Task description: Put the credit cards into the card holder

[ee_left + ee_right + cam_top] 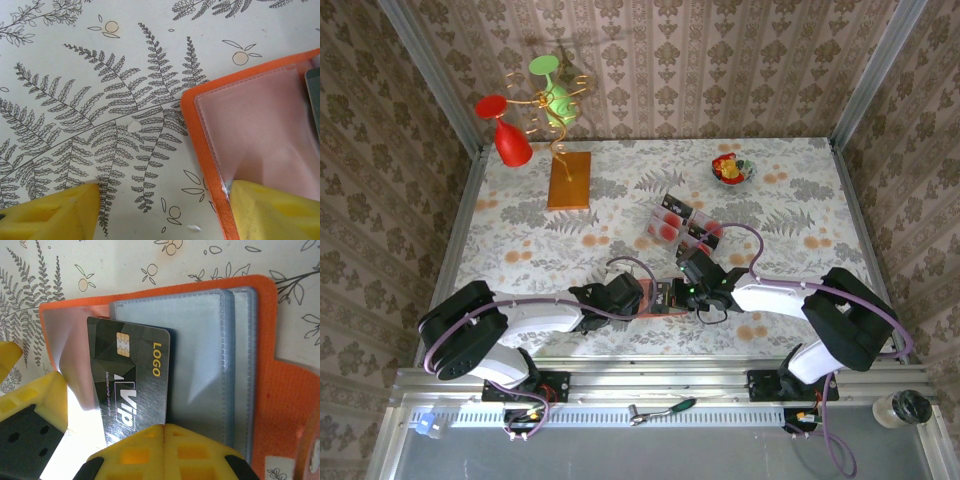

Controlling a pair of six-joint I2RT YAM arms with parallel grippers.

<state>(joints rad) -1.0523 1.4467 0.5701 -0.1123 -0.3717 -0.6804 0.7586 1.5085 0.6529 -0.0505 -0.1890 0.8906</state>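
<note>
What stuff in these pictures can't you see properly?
- Right wrist view: the bottom end of the black VIP card is hidden under the right gripper.
- Left wrist view: most of the card holder is cut off by the picture's right edge, and the left gripper covers one corner.
- Top view: the red cards are too small to read or count, and both arms cover most of the card holder.

Cannot see the lower end of the black card, covered by the right gripper. Loses the card holder past the bottom edge of both wrist views. From above, cannot tell the contents of the clear tray: too small.
</note>
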